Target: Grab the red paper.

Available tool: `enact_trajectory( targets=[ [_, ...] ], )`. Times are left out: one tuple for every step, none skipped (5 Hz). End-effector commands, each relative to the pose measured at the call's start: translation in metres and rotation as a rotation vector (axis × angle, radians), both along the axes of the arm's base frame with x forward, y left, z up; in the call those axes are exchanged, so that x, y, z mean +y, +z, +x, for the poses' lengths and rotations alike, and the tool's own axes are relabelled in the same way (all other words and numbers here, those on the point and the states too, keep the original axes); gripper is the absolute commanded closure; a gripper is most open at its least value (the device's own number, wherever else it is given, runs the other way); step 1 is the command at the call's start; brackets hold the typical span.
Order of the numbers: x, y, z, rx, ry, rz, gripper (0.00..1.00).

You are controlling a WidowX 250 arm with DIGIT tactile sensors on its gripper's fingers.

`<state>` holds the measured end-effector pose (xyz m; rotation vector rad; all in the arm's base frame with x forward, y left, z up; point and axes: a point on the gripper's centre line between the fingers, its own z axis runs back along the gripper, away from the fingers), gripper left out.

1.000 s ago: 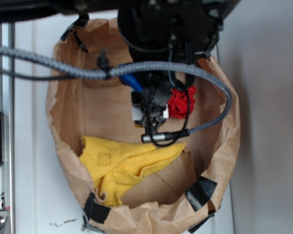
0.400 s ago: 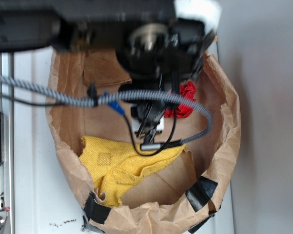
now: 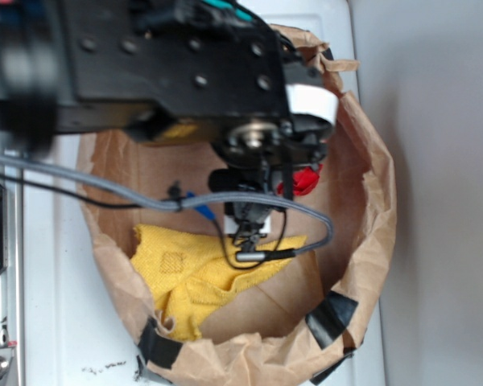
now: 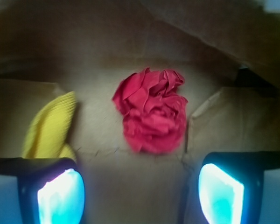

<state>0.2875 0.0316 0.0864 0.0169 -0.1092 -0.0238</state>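
The red paper (image 4: 151, 111), a crumpled rosette of folds, lies on the brown floor of a paper bag, just ahead of my gripper (image 4: 140, 193). The two glowing cyan pads (image 4: 60, 198) stand wide apart with only bare bag floor between them, so the gripper is open and holds nothing. In the exterior view the black arm covers most of the red paper (image 3: 304, 179); only a small part shows at the arm's right side. The gripper itself is visible there at the arm's lower end.
A yellow cloth (image 3: 201, 269) lies in the lower left of the brown paper bag (image 3: 370, 233), and its edge shows left of the wad (image 4: 49, 126). The bag's crumpled walls rise all round. A grey cable (image 3: 306, 233) loops below the arm.
The arm has swung down and left over the bag and now hides more of the red paper. The cable loop has dropped lower toward the yellow cloth.
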Motion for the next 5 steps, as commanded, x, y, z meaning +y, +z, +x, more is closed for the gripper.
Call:
enact_trajectory(
  targets=[
    [0.019,0.006,0.041,-0.050,0.024,-0.001,0.00],
    [0.014,-0.007,0.046,-0.044,0.014,0.015,0.00],
    [0.006,-0.025,0.055,-0.053,0.003,0.048,0.00],
    [-0.002,-0.045,0.060,-0.054,-0.003,0.098,0.23],
    [-0.001,-0.043,0.055,-0.044,0.000,0.072,1.00]
  ],
)
